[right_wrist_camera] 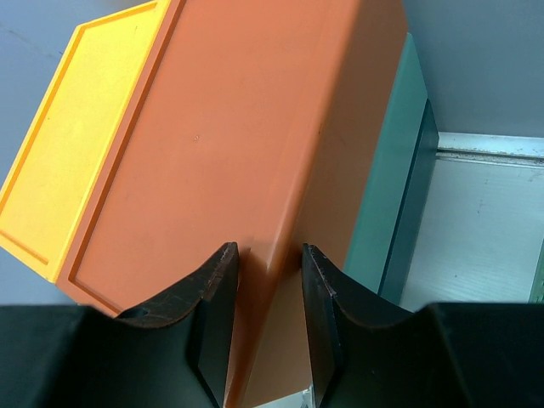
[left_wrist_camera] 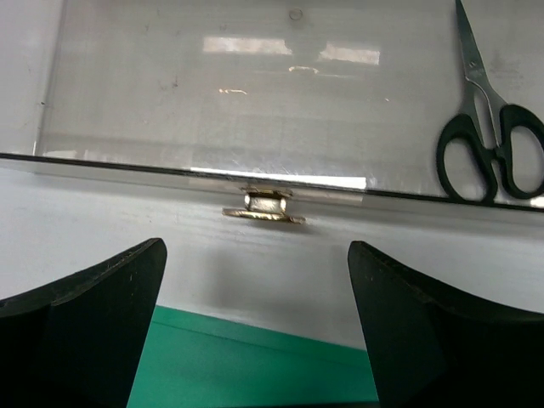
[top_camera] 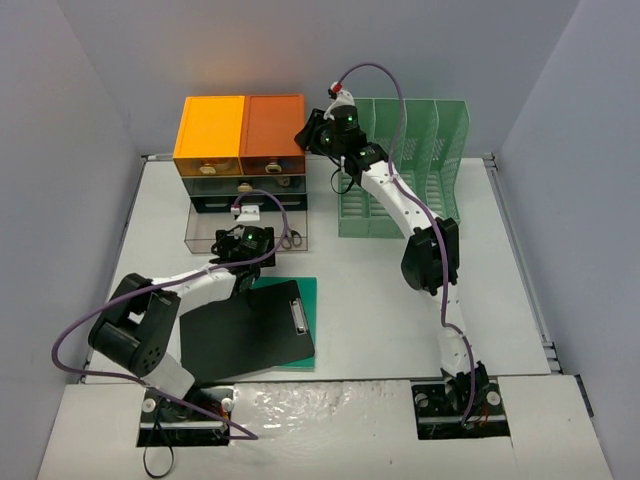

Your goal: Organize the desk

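Pt-done: scissors (left_wrist_camera: 486,98) in open drawer (left_wrist_camera: 212,110); left gripper (left_wrist_camera: 255,246) spread at its handle (left_wrist_camera: 263,209), right gripper (right_wrist_camera: 269,248) narrow astride drawer unit (right_wrist_camera: 255,127), grip can't tell; clipboard (top_camera: 245,335), green pad (top_camera: 305,295) unfiled on surface (top_camera: 380,300).

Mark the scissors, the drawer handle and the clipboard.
scissors (left_wrist_camera: 484,89), left wrist view, blades near the pivot
drawer handle (left_wrist_camera: 265,208), left wrist view, metal pull's middle
clipboard (top_camera: 245,335), top view, board's middle

Those scissors (left_wrist_camera: 486,102) — blade tip and right handle loop clipped by the frame. The black clipboard (top_camera: 250,335) buries most of the green sheet (top_camera: 308,300). Over at the orange box (right_wrist_camera: 255,127), the right gripper (right_wrist_camera: 270,259) straddles its corner — touching or not, can't tell.
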